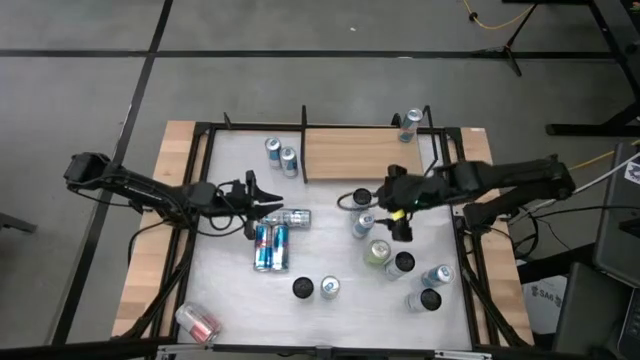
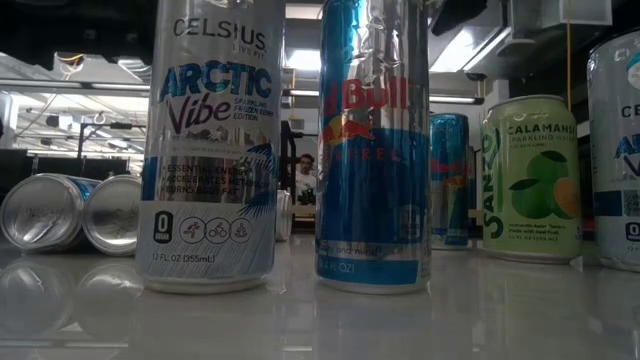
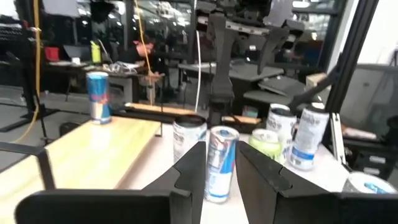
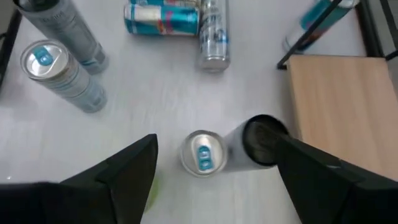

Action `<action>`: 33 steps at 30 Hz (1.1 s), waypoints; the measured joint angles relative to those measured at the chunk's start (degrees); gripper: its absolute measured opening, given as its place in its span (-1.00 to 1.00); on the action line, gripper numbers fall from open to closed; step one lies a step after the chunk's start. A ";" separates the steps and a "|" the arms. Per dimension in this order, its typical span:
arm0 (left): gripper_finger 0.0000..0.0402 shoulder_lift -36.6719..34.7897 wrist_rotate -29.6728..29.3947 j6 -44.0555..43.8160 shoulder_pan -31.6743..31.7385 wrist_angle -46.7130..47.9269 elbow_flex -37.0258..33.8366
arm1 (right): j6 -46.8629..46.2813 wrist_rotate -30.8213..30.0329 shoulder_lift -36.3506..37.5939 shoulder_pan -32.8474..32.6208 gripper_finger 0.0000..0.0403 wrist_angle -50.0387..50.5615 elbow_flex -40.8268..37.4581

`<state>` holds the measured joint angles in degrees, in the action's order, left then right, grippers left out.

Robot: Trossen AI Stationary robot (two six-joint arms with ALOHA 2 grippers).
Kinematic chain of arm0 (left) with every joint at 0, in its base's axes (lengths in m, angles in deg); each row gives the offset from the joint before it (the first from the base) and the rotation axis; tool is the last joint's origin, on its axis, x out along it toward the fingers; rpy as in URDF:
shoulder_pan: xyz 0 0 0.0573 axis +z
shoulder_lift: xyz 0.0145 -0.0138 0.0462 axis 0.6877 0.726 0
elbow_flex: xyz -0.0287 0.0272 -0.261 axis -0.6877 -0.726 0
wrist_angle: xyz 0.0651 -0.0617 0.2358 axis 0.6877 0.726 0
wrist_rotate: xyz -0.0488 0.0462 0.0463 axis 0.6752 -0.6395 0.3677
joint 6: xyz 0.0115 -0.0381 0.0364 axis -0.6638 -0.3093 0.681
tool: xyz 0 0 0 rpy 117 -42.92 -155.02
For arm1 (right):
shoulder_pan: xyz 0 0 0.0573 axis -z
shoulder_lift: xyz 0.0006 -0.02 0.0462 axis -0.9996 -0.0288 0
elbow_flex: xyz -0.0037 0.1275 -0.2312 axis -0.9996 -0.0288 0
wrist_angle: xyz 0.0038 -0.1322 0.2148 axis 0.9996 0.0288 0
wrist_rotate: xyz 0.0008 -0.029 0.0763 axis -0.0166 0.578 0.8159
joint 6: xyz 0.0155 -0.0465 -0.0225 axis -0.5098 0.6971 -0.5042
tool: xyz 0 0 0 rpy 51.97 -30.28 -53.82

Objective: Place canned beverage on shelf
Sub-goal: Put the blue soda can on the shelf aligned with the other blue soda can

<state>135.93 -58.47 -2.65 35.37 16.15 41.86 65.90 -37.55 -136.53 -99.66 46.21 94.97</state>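
Observation:
The shelf [image 1: 350,153] is a light wooden board at the table's far middle; it also shows in the right wrist view [image 4: 336,93] and the left wrist view [image 3: 93,146]. A blue can [image 1: 410,124] stands at its far right corner. My right gripper [image 4: 214,146] is open and points down, near the shelf's near right corner [image 1: 398,215]. Its fingers are well above a silver-topped can [image 4: 204,151] and a black-topped can [image 4: 258,142] without touching them. My left gripper [image 1: 268,202] is part open and empty, level, left of centre, pointing toward the table's right.
Two cans [image 1: 281,155] stand left of the shelf. Cans lie by my left gripper [image 1: 290,217] and nearer [image 1: 270,246]. More cans stand at the near right [image 1: 410,275] and near middle [image 1: 315,288]. One can [image 1: 197,322] lies at the near left corner. Tall cans [image 2: 210,150] fill the low view.

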 joint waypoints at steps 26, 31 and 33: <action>-0.60 3.95 0.17 -0.24 0.00 0.04 0.22 | -12.97 -10.30 -13.77 -3.70 0.54 6.50 -1.99; -0.60 3.95 0.17 -0.24 0.00 0.04 0.22 | -12.99 -10.26 -13.77 -3.71 0.54 4.58 -4.78; -0.60 3.95 0.17 -0.24 0.00 0.04 0.22 | -12.97 -10.26 -13.77 -3.70 0.54 3.34 -5.66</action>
<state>139.88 -58.30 -2.89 35.37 16.19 42.09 52.93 -47.81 -150.30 -103.36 49.55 89.31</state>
